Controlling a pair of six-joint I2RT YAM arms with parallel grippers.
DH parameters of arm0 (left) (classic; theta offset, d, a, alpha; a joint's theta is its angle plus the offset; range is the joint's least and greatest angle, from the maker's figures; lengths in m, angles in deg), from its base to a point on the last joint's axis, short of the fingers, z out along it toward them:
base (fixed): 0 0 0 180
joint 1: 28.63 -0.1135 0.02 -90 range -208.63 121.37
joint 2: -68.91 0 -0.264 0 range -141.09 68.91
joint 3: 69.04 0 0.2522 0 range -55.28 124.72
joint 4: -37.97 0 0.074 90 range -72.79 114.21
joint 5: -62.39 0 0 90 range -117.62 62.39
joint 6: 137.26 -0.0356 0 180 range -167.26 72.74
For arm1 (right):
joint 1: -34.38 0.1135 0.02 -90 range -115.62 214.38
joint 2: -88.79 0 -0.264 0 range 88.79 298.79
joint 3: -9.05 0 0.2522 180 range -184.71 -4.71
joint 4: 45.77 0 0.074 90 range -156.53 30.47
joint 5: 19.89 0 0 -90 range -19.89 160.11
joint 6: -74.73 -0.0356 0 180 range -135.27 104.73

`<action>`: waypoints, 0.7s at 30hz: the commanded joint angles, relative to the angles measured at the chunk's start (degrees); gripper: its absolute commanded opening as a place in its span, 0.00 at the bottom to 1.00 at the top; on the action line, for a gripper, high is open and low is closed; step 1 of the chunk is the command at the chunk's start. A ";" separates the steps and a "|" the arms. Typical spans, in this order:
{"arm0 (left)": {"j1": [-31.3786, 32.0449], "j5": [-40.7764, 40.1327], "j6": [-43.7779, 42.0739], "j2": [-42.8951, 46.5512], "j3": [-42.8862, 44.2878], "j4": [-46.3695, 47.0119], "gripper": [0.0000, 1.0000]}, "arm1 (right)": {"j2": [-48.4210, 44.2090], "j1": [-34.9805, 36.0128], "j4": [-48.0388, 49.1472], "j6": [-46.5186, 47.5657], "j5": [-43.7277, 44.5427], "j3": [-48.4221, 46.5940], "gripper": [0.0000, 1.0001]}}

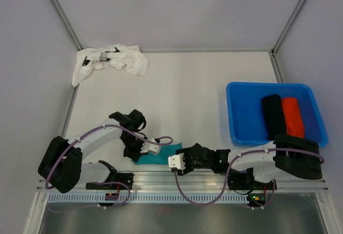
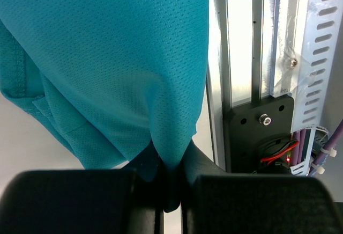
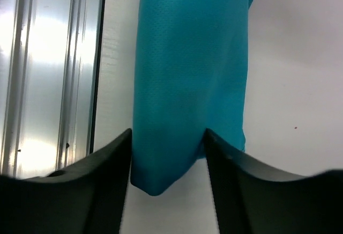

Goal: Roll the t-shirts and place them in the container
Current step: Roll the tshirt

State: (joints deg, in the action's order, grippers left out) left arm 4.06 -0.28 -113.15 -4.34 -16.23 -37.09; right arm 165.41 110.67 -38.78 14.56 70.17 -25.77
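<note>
We are pinching a fold of the teal t-shirt [image 2: 107, 57] in our left gripper [image 2: 170, 185], its fingers closed tight on the cloth, which is spreading out ahead of them. Our right gripper [image 3: 167, 153] is standing parted, with the shirt's narrow end lying between its fingers on the desk [image 3: 289, 83]. The white t-shirt [image 1: 110, 62] is lying crumpled far beyond both.

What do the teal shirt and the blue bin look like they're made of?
The teal shirt: thin matte knit, perhaps a sports mesh or cotton; tiny pinholes, stitched hem and soft folds show. The bin: probably hard plastic, smooth and even blue, with a moulded rim.
</note>
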 commanded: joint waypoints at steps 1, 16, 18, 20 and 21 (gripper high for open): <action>-0.26 1.06 -3.46 -0.31 1.56 -1.28 0.06 | 1.78 -1.14 3.42 -5.37 0.91 -0.56 0.54; -5.96 1.06 -10.40 -10.67 9.98 -10.59 0.11 | 3.00 -20.91 -7.38 -26.47 -33.86 -5.04 0.00; -6.93 0.97 -11.19 -11.99 10.61 -11.21 0.16 | 5.45 -22.49 -7.39 -29.63 -35.90 -6.71 0.00; -7.72 0.36 -10.50 -11.91 10.52 -10.25 0.32 | 7.04 -23.64 -7.04 -33.33 -37.14 -8.02 0.00; -8.07 0.01 -10.05 -11.65 10.61 -9.03 0.35 | 8.71 -24.86 -7.04 -36.21 -37.67 -8.47 0.00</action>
State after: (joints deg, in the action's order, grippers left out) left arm -2.87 0.39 -119.99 -16.19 -6.90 -43.32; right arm 171.29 87.94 -43.74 -12.59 39.74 -31.89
